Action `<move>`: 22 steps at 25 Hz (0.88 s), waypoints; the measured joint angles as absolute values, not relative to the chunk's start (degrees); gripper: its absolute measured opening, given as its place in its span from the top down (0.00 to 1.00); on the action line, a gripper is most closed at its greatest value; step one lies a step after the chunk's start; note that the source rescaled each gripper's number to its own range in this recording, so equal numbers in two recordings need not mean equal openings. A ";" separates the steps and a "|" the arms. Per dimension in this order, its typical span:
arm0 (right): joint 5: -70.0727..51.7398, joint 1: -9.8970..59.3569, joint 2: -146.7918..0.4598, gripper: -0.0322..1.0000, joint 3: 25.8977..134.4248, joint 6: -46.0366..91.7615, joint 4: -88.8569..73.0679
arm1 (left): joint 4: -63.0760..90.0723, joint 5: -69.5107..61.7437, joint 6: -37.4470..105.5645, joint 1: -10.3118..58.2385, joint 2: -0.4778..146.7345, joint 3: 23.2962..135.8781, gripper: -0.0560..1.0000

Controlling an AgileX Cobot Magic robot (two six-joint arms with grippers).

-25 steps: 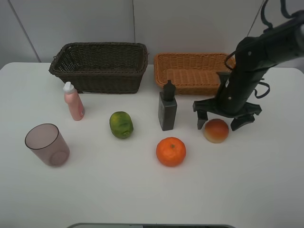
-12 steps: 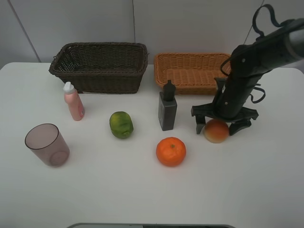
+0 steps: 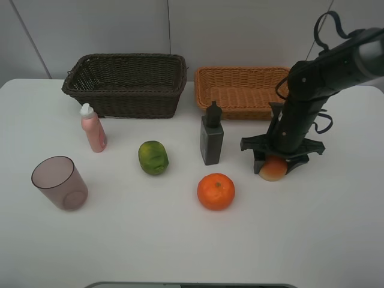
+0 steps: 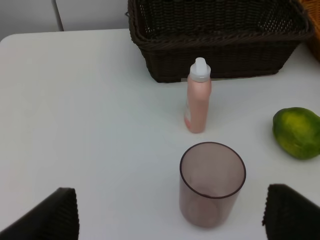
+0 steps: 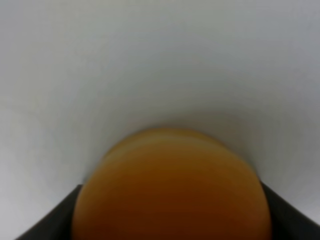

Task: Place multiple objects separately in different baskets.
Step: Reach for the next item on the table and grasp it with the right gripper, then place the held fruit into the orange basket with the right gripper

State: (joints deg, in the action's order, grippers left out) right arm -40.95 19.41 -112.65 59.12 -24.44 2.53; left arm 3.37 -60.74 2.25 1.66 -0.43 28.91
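Note:
My right gripper is down over the red-orange peach-like fruit on the table, closing, with a finger close on each side. In the right wrist view the fruit fills the space between the fingers. The orange, dark grey bottle, green fruit, pink bottle and mauve cup stand on the table. The dark brown basket and the orange-tan basket are at the back. My left gripper is open well short of the cup and the pink bottle.
The white table has its front edge near the bottom of the exterior view. The grey bottle stands just left of my right gripper. The right arm reaches in over the orange-tan basket's right end. The left wrist view also shows the green fruit and the dark basket.
My right gripper has come down around the peach-like fruit and its fingers have drawn in towards it. The other objects have not moved.

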 joint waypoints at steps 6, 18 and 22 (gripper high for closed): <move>-40.95 19.41 -112.65 0.59 59.12 -24.50 2.47 | 3.37 -60.74 2.25 1.66 -0.43 28.91 0.05; -40.90 19.41 -112.65 0.59 59.12 -24.55 2.47 | 3.37 -60.74 2.25 1.66 -0.43 28.91 0.05; -42.76 19.41 -112.17 0.59 60.45 -24.55 3.02 | 3.37 -60.74 2.25 1.66 -0.43 28.91 0.05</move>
State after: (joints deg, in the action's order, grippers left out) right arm -42.76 19.41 -112.17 60.45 -24.55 3.02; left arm 3.37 -60.74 2.25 1.66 -0.43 28.91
